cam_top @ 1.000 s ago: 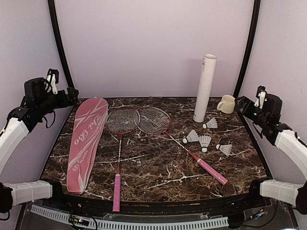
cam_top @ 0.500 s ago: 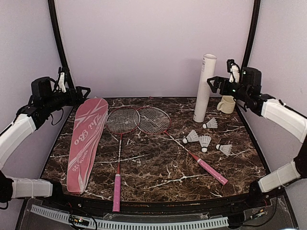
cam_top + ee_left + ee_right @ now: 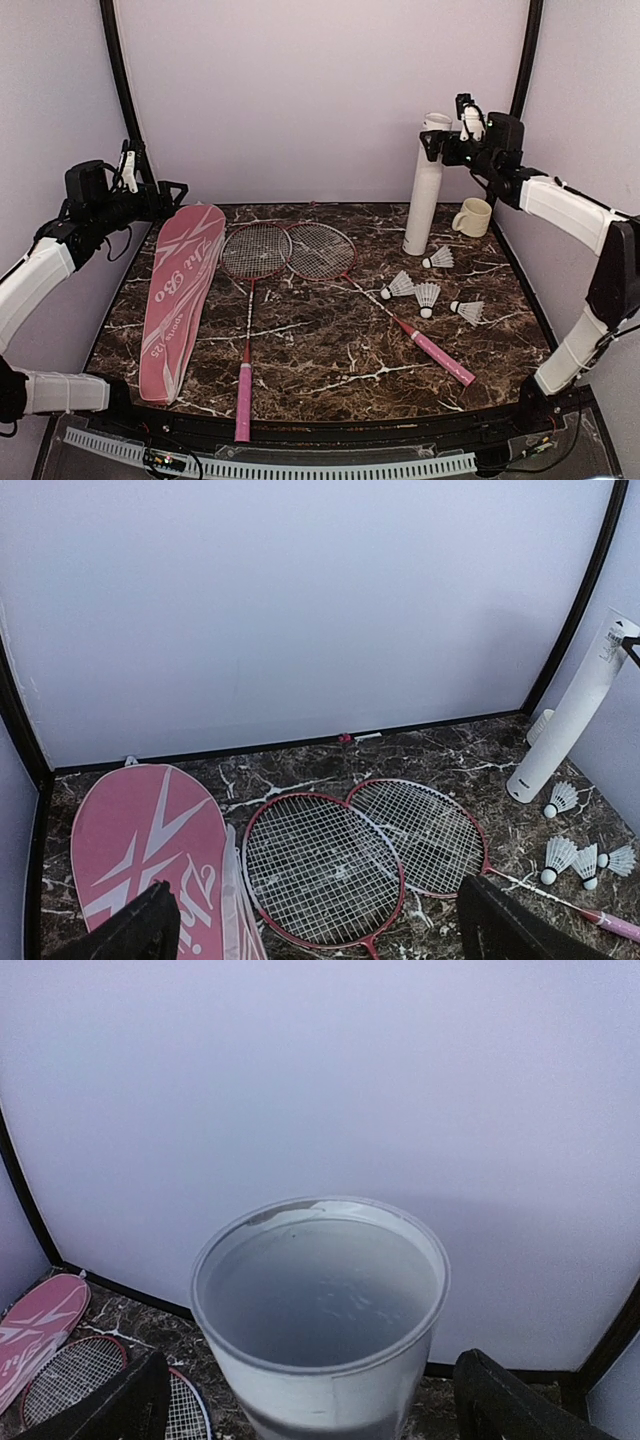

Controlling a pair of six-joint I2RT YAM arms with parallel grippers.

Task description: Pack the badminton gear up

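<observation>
Two racquets lie side by side, their red-rimmed heads (image 3: 256, 250) (image 3: 320, 250) touching and their pink handles (image 3: 243, 400) (image 3: 440, 358) pointing toward me. The pink lettered cover (image 3: 182, 295) lies flat to their left. Several white shuttlecocks (image 3: 427, 296) are scattered at the right. The white tube (image 3: 428, 185) stands upright at the back right, its open top (image 3: 320, 1290) facing up. My right gripper (image 3: 432, 145) is open at the tube's rim, a finger on either side and nothing gripped. Open and empty, my left gripper (image 3: 175, 190) hovers above the cover's far end.
A cream mug (image 3: 473, 217) stands just right of the tube near the back wall. Black frame posts rise at both back corners. White walls enclose the marble table (image 3: 330, 350) on three sides.
My right arm has swung up and left from the table's right edge to the top of the tube. My left arm shifted toward the cover's far end, then held still.
</observation>
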